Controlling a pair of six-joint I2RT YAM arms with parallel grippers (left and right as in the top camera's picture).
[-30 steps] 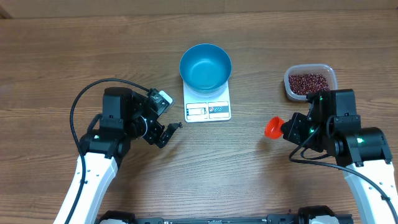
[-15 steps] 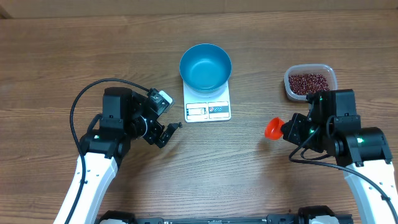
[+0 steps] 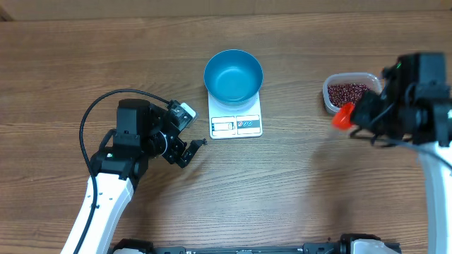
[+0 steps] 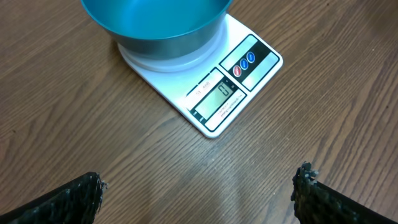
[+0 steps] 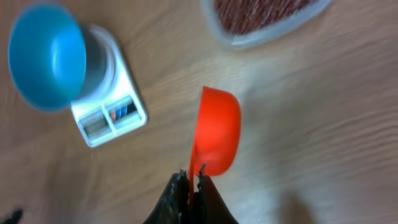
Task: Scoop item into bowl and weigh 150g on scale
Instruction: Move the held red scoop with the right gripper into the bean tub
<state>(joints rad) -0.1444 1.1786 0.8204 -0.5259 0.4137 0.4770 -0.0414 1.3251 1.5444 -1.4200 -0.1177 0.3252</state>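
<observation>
The blue bowl (image 3: 234, 75) stands on the white scale (image 3: 236, 120) at the table's middle back; both show again as the bowl (image 4: 155, 22) and the scale (image 4: 224, 93) in the left wrist view, and as the bowl (image 5: 45, 59) and the scale (image 5: 111, 112) in the right wrist view. Dark red-brown beans (image 3: 349, 92) fill a clear tub (image 3: 330, 99) at the right. My right gripper (image 5: 193, 177) is shut on the handle of a red scoop (image 5: 217, 132), which hangs empty beside the tub, scoop (image 3: 344, 116). My left gripper (image 4: 198, 186) stands open over bare wood, left of the scale.
The clear tub (image 5: 264, 34) of beans lies at the top of the right wrist view. A black cable (image 3: 106, 102) loops over the left arm. Bare wooden table (image 3: 268, 183) spreads in front of the scale.
My right arm has swung back and to the right, carrying the red scoop from mid-table up to the near edge of the bean tub. The left arm has not moved.
</observation>
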